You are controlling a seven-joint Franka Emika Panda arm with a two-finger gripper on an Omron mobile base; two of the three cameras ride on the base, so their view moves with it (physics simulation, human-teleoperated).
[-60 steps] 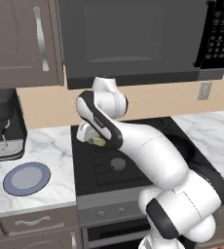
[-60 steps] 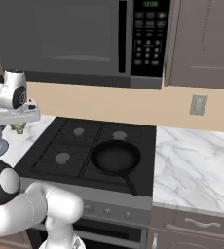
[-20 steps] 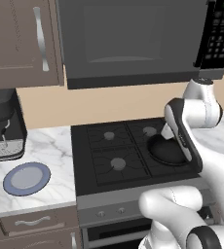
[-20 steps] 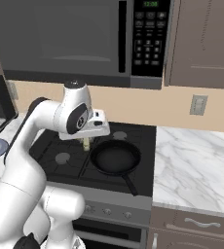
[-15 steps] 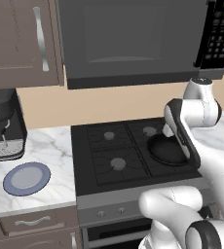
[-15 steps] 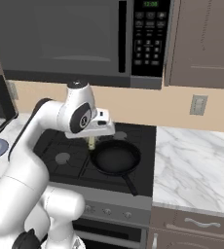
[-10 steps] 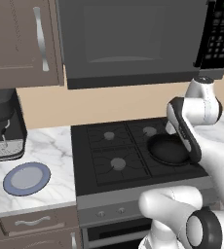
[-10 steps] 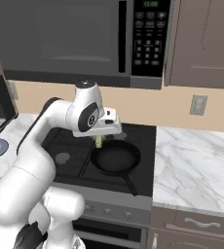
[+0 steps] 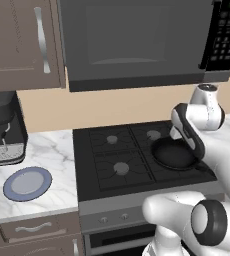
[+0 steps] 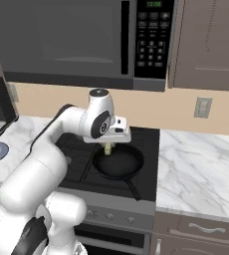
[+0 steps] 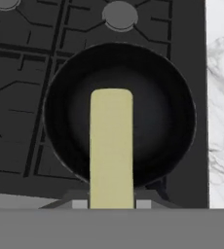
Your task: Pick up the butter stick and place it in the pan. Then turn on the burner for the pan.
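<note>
Gripper (image 10: 108, 144) has your butter stick (image 11: 111, 146) pinched tight, hanging right over the pan (image 11: 120, 114).

You can see from the hand view it's a plain matte yellowish-olive bar with rounded corners, sticking straight out between the fingers, not touching the pan. That pan is round, shallow, smooth black, sitting on the front right burner of the dark gas stove (image 9: 112, 155), next to the veiny white marble counter (image 10: 201, 164).

light: even, bright, diffuse | shadows: faint, soft | glare: none | blur: slight softness, hand view coarse
</note>
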